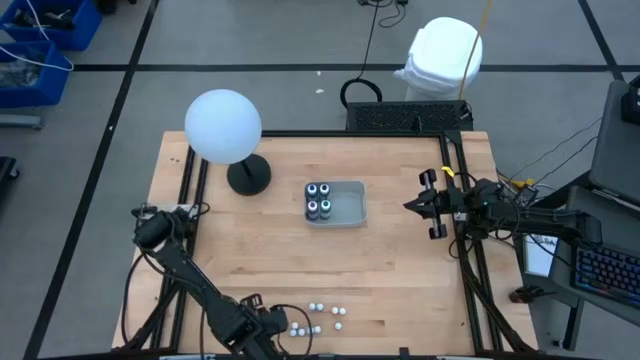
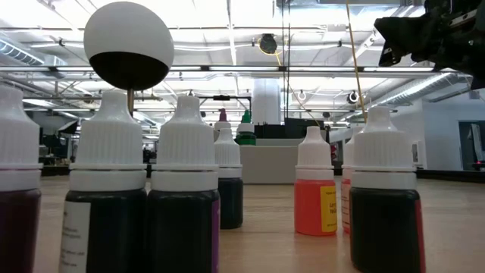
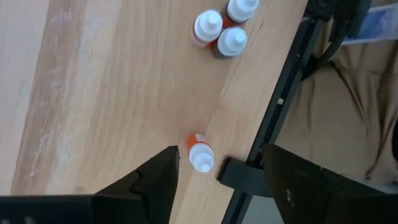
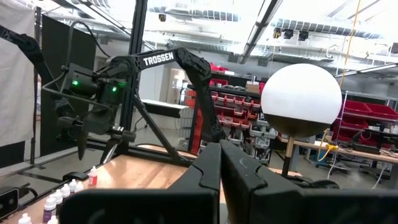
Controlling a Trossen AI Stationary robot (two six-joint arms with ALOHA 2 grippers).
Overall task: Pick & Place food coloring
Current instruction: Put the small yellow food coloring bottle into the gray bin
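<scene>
Several tiny white-capped food coloring bottles [image 1: 318,308] stand upright near the table's near edge and fill the low view [image 2: 182,189]. Food coloring bottles [image 1: 318,198] sit in the grey tray [image 1: 350,205]. My left gripper [image 1: 283,322] hangs open over the table's near edge, pointing down. In the left wrist view its fingers [image 3: 221,165] stand on either side of one orange bottle [image 3: 200,152] without touching it, and three more bottles [image 3: 224,28] stand farther off. My right gripper [image 1: 412,203] waits shut [image 4: 221,168] above the table's right side.
A white globe lamp [image 1: 223,125] on a dark round base [image 1: 248,177] stands at the far left of the table. The black frame rail [image 3: 280,93] runs along the table's edge beside the orange bottle. Bare wood lies between the tray and the bottles.
</scene>
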